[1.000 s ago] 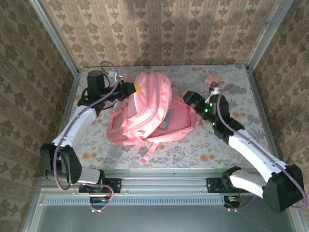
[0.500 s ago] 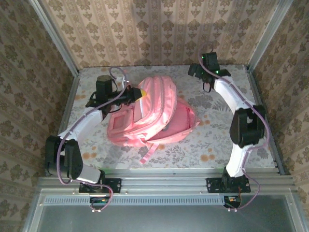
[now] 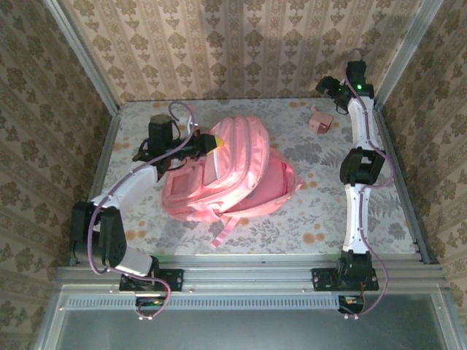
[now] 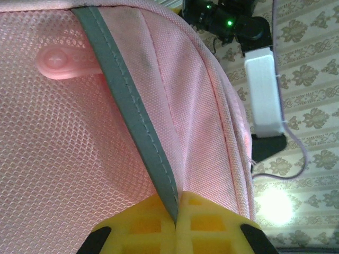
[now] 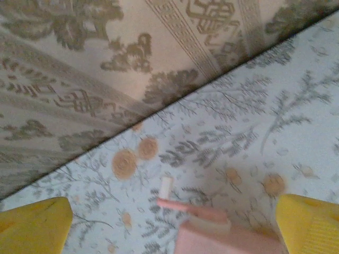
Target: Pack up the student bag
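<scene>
While the left end effector (image 3: 211, 141) is pressed together on the student bag (image 3: 233, 175), pinching a fold of it at the upper left edge of the bag, the right end effector (image 3: 330, 87) hangs spread wide at the upper right of the top view, holding nothing. In the left wrist view the 2 yellow fingers (image 4: 143, 227) meet on a grey trim strip (image 4: 132, 121) that runs across the pink mesh fabric.

The bag lies on the bench (image 3: 328, 211) at the centre of the top view. Its long axis runs steeply, from the upper middle of the frame down toward the lower left. The rounded end points to the upper edge, and a strap (image 3: 222, 232) trails toward the lower edge. Whether the main opening is unzipped I cannot tell.

From the right end effector the bag lies to the left and downward in the frame, well apart. The left arm is the nearer one, since it is touching the bag. Near the right end effector, down and to the left of it, sits a small pink box (image 3: 319, 121); the right wrist view shows the box low in the frame, between the 2 spread fingers.

I judge that the coming move depends on this layout — the right arm would drop onto the box and carry it leftward to the bag, while the left arm holds the fabric up.
</scene>
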Tool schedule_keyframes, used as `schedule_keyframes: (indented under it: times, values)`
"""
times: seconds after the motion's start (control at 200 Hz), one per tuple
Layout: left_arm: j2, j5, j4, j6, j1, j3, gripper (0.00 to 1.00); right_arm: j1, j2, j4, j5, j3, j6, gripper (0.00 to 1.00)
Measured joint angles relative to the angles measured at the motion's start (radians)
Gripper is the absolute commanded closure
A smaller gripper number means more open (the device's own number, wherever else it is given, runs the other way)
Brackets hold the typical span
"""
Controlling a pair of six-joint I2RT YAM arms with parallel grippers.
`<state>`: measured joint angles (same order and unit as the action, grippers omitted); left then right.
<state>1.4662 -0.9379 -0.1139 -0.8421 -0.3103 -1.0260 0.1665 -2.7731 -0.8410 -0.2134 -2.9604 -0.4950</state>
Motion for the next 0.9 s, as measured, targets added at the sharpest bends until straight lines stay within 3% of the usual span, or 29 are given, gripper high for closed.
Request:
schedule_keyframes:
  times: [0.075,0.19,0.46,0.725,0.895]
  values:
    - [0.003,0.000,0.002,0.001,-0.003,0.000,1.00,0.018,-0.080,-0.024,-0.090,-0.105,-0.040,0.00]
    - [0.007,-0.001,0.000,0.001,-0.004,0.000,1.00,0.030,-0.136,-0.057,-0.187,-0.129,-0.079,0.00]
    - [0.010,-0.002,0.000,0.001,-0.011,0.000,1.00,0.005,-0.159,-0.182,-0.251,-0.137,-0.063,0.01]
    - [0.007,0.000,0.000,0.000,-0.012,0.000,1.00,-0.066,-0.159,-0.357,-0.178,-0.137,0.021,0.00]
    - [0.003,0.001,0.001,0.000,-0.017,0.000,1.00,-0.143,-0.148,-0.429,0.010,-0.137,0.046,0.00]
